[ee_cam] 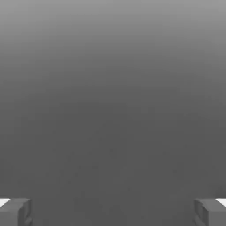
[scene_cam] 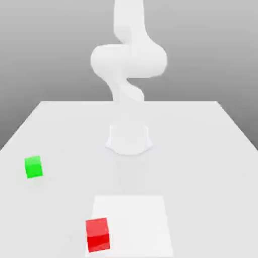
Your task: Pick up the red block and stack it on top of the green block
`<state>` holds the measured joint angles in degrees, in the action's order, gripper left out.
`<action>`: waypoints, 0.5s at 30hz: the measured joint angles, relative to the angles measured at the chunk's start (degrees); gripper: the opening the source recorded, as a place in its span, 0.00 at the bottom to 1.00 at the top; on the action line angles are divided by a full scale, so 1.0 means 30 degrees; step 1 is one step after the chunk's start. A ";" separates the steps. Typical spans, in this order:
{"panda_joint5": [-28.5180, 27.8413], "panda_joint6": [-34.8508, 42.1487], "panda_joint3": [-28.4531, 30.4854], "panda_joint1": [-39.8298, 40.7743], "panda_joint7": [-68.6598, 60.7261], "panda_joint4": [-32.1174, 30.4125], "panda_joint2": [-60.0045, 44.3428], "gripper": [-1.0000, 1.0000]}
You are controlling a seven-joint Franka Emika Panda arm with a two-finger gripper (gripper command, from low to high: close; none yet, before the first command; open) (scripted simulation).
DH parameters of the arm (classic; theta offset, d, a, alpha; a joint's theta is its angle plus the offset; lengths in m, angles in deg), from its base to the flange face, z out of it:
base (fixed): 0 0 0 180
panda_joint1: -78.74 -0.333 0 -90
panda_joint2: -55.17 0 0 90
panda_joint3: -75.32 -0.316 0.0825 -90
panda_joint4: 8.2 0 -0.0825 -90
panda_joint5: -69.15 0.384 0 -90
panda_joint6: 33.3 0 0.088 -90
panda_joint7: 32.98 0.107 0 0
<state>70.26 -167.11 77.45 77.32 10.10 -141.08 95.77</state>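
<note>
nothing picked up, both blocks apart on the tabletop

the task looks to be at its very start. the red block [scene_cam: 97, 234] sits on the tabletop [scene_cam: 201, 151] close to the near edge, a little toward the exterior view's left of the middle, on the corner of a brighter white square patch [scene_cam: 136, 221]. the green block [scene_cam: 34, 167] rests by the edge on the exterior view's left, farther back than the red one and well apart from it. each cube lies flat on the surface with nothing on top of it and nothing touching it. so, as a judgement, every step is left: reaching the red block, gripping it, lifting it, carrying it across to the green block and setting it down squarely on top.

the arm [scene_cam: 128, 55] rises from its base [scene_cam: 129, 140] near the middle of the tabletop, goes up through a thick bent joint and runs out past the upper edge of the exterior view. in the hand view the gripper [ee_cam: 113, 212] has its two fingertips [ee_cam: 15, 212] at opposite sides with a wide gap between them and nothing held: the claw is spread wide and empty. beyond the fingertips lies plain grey background, with no block between them.
</note>
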 joint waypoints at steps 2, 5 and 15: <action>0.0333 -0.0573 0.0571 -0.0369 -0.0791 -0.0310 -0.1478 0.50; 0.0842 -0.1386 0.1314 -0.0828 -0.1944 -0.0751 -0.3592 0.50; 0.2395 -0.4052 0.2903 -0.1557 -0.5649 -0.2198 -1.0560 0.50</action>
<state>77.44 -179.27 86.15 72.65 -6.84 -147.67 64.09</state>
